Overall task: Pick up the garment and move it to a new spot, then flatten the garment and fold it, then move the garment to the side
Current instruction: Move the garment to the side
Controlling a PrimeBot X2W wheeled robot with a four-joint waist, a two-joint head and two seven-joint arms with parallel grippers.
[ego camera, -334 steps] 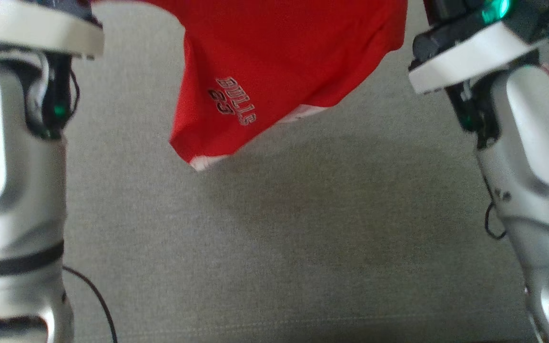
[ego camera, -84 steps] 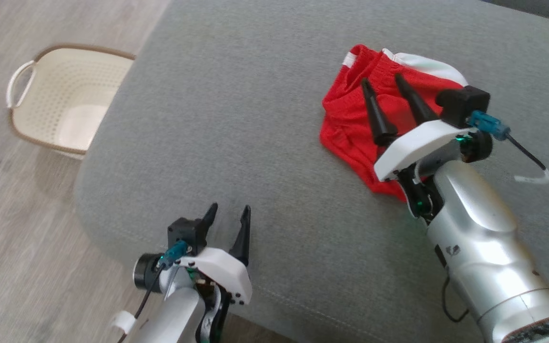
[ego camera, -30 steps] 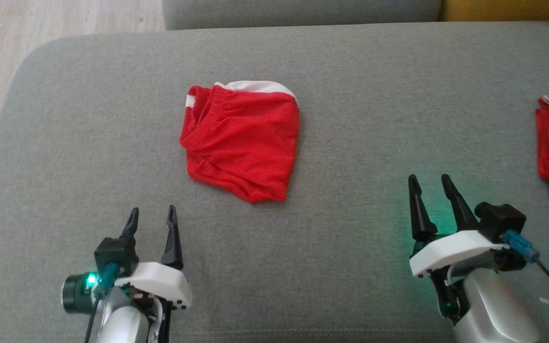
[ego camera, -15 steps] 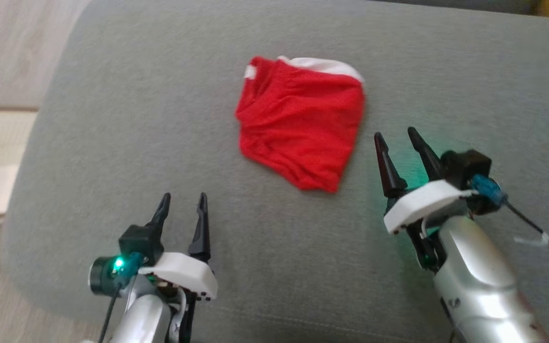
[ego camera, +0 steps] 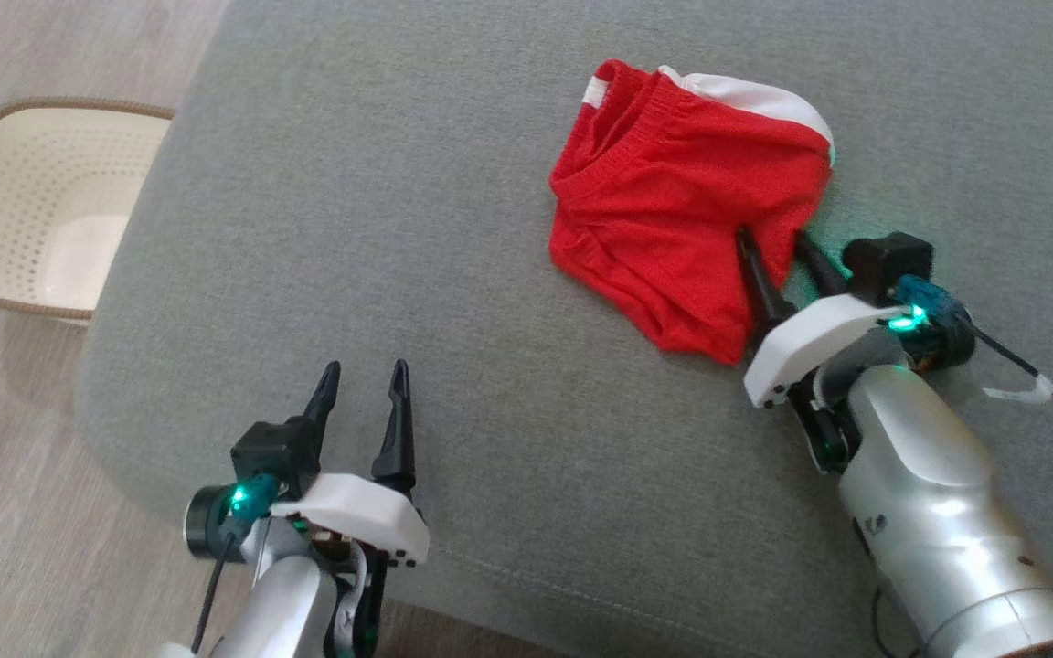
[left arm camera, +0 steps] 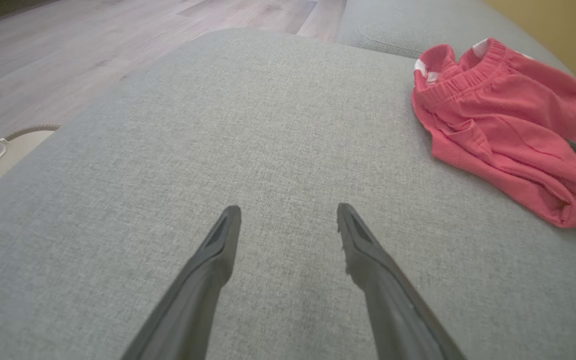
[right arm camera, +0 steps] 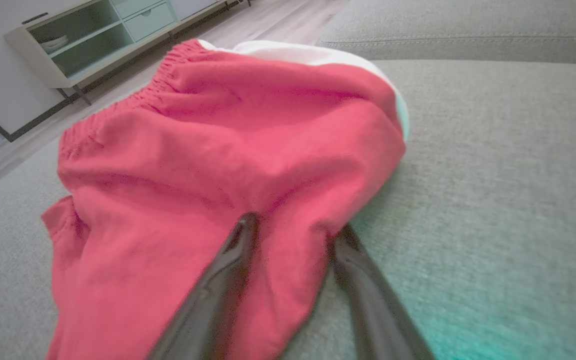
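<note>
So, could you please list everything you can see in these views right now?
garment: one, red with white trim, lying on the sofa cushion.
sofa cushion: one, grey, under both grippers.
basket: one, cream, on the floor left of the cushion.
cabinet: one, pale, across the floor in the right wrist view.
left gripper: one, dark fingers, open above bare cushion.
right gripper: one, dark fingers, open at the garment's near edge, fabric between them.

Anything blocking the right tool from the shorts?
Nothing visible does. The right tool is at the near edge of the shorts on the sofa. It is open, with a fold of red cloth between its fingers.
</note>
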